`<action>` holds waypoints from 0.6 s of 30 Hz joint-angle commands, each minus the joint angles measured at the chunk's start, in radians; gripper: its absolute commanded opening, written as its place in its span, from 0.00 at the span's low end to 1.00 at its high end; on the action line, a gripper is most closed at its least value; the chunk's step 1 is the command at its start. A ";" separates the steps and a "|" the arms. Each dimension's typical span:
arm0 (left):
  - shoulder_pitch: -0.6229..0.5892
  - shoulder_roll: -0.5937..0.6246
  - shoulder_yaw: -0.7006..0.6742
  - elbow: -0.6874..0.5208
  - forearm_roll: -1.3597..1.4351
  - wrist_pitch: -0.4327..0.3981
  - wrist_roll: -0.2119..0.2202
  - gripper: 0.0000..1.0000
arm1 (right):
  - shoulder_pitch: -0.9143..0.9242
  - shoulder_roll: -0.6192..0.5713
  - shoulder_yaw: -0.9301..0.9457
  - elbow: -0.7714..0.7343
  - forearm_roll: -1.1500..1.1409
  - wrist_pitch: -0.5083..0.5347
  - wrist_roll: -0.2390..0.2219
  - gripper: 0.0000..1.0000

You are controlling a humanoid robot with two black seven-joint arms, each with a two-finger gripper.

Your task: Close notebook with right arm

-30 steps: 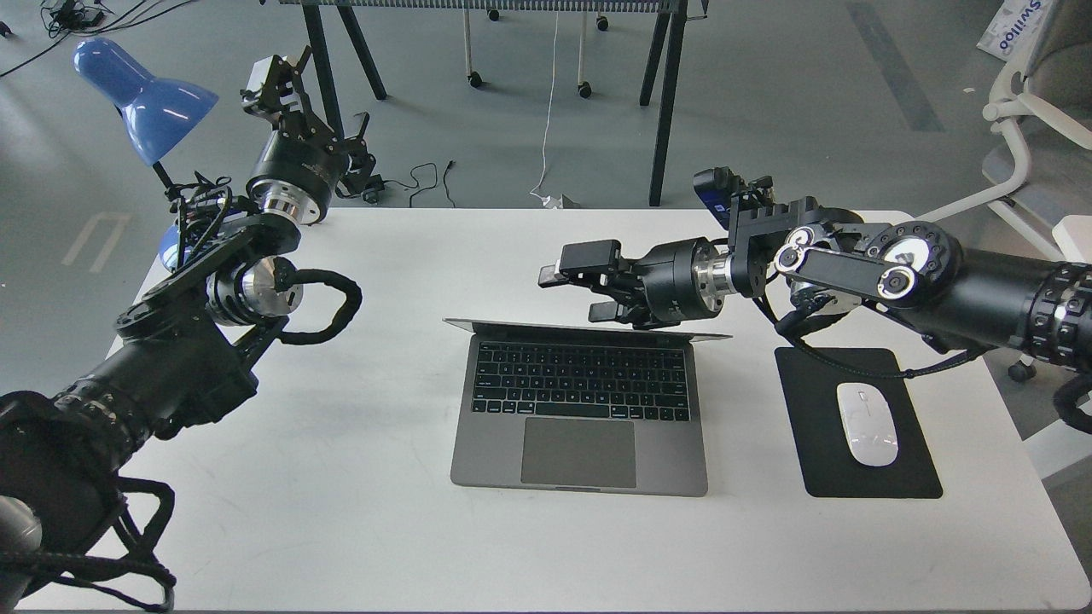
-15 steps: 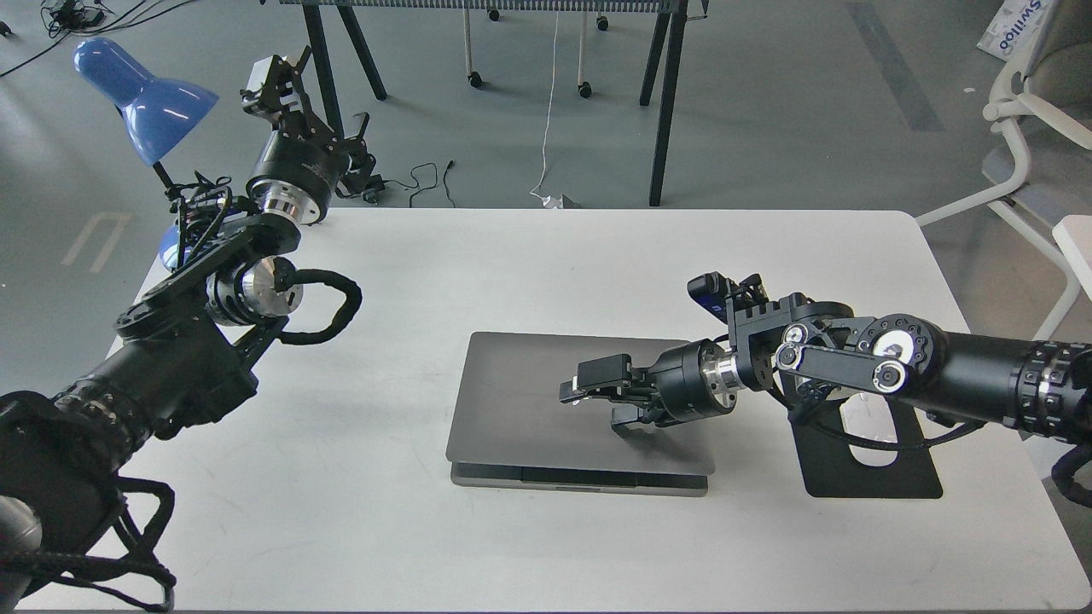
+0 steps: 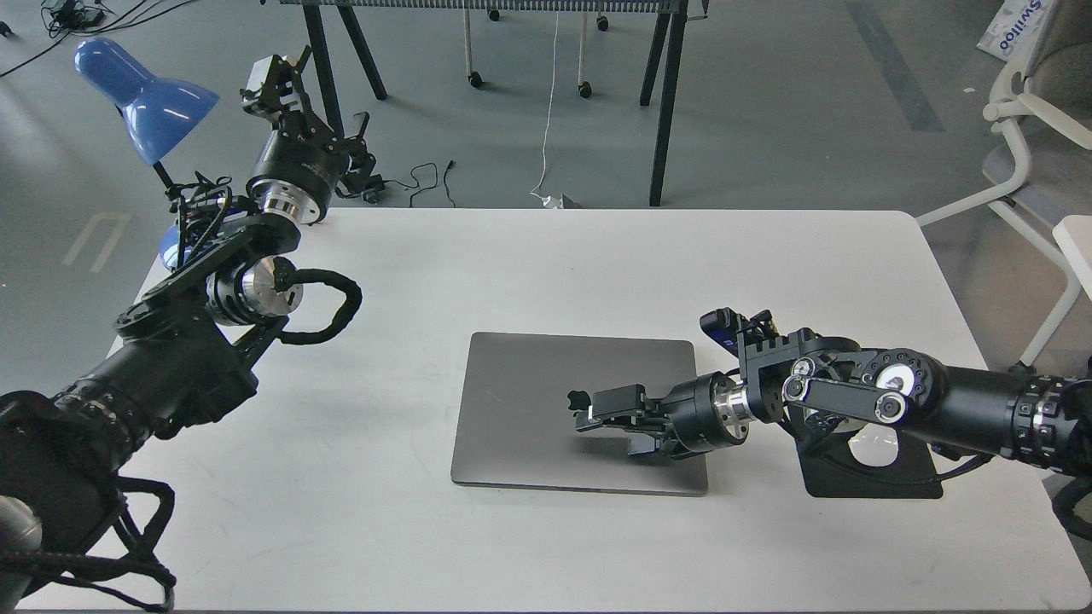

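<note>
The grey metal notebook (image 3: 520, 409) lies flat on the white table (image 3: 546, 273) with its lid down; the dark logo shows on the lid. My right arm comes in from the right and its black gripper (image 3: 616, 422) rests on the right part of the lid with its fingers spread open. My left gripper (image 3: 275, 77) is raised beyond the table's far left corner, away from the notebook; its fingers are too small to tell apart.
A black mouse pad (image 3: 870, 473) with a white mouse (image 3: 872, 445) lies right of the notebook, partly under my right arm. A blue desk lamp (image 3: 145, 89) stands at the far left. A white chair (image 3: 1036, 128) is at the right.
The notebook went from open to fully shut. My right gripper moved from behind the screen forward and down, pressing the lid flat. The left arm has not moved.
</note>
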 commanded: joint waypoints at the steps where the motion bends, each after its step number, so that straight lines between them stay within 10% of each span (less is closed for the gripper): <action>1: -0.001 0.000 0.000 0.001 0.000 0.000 0.000 1.00 | 0.002 0.001 0.004 -0.015 0.003 0.000 0.002 1.00; 18: -0.001 0.000 0.000 0.001 0.000 0.000 0.000 1.00 | 0.151 0.059 0.548 -0.360 0.015 0.000 0.005 1.00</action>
